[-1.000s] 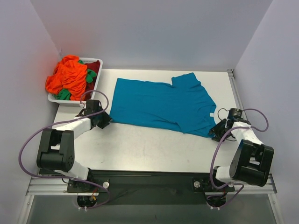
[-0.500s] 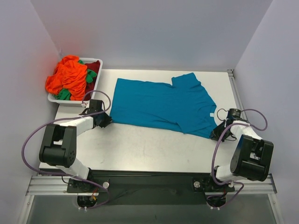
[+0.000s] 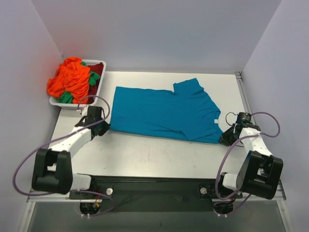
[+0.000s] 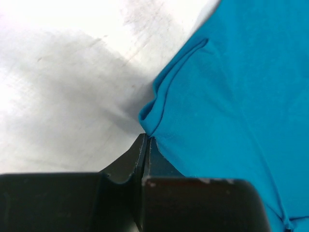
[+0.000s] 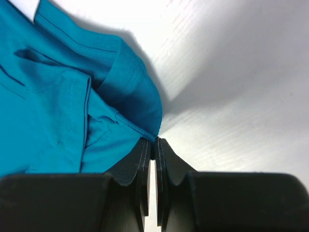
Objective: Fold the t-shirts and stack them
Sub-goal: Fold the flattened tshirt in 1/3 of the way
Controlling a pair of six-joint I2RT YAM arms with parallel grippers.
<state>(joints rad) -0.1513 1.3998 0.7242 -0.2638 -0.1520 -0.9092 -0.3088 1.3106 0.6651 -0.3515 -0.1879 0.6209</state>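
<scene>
A teal-blue t-shirt (image 3: 164,111) lies spread across the middle of the table, its hem to the left and its neck end to the right. My left gripper (image 3: 107,126) is shut on the shirt's near-left hem corner (image 4: 147,130). My right gripper (image 3: 224,140) is shut on the near-right corner of the same shirt (image 5: 154,137), where the cloth bunches into folds. In the white tray (image 3: 102,63) at the back left lies a heap of other t-shirts: orange (image 3: 70,79), green (image 3: 93,77) and dark red (image 3: 96,69).
The tray stands against the left wall beside the table's back-left corner. Grey walls close in the table on the left, back and right. A black rail (image 3: 154,186) with both arm bases runs along the near edge. Purple cables loop from each arm.
Both grippers have shut on the teal shirt's near corners. The shirt has shifted slightly left and toward the front, and its near edge now runs straighter between the two grippers.
</scene>
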